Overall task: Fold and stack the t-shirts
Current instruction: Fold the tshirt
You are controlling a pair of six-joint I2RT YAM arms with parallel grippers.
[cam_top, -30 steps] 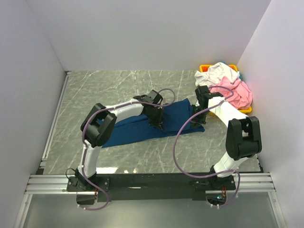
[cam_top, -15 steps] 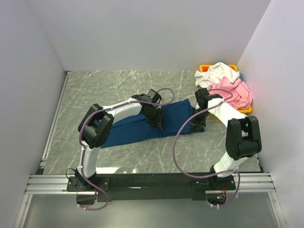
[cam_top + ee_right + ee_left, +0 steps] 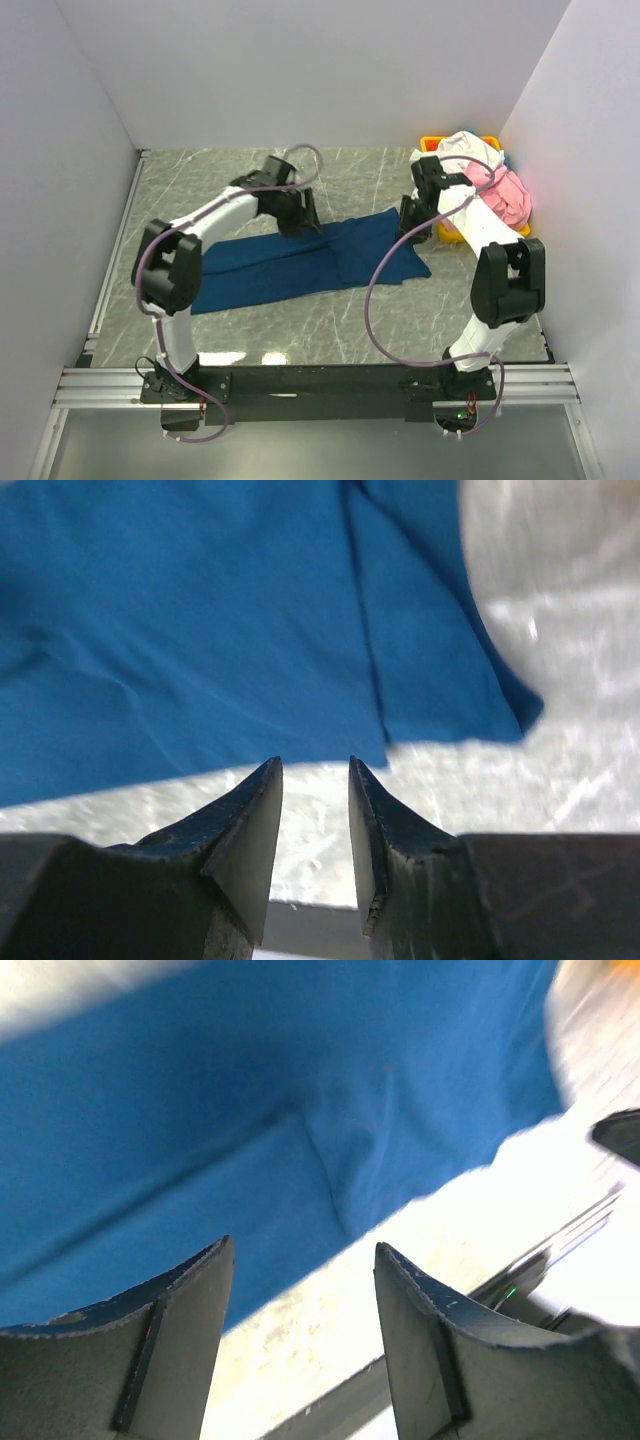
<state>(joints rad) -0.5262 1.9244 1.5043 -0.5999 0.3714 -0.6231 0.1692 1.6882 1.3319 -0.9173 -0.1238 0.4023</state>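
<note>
The navy t-shirt (image 3: 300, 258) lies flat across the middle of the table, folded into a long band; it fills the left wrist view (image 3: 200, 1110) and the right wrist view (image 3: 200, 630). My left gripper (image 3: 305, 215) hovers at its far edge, open and empty (image 3: 303, 1250). Over the shirt's right end my right gripper (image 3: 408, 222) is also open with nothing between the fingers (image 3: 315, 765). A white t-shirt (image 3: 462, 150) and a pink t-shirt (image 3: 505, 190) are heaped in the back right corner.
A yellow bin (image 3: 432, 144) stands under the heaped shirts at the back right. White walls close in the table on the left, back and right. The metal rail with the arm bases (image 3: 320, 385) runs along the near edge.
Both grippers opened and let go of the navy shirt. The left gripper lifted back and left off the cloth; the right one drew back toward the bin. The shirt now lies flatter and wider.
</note>
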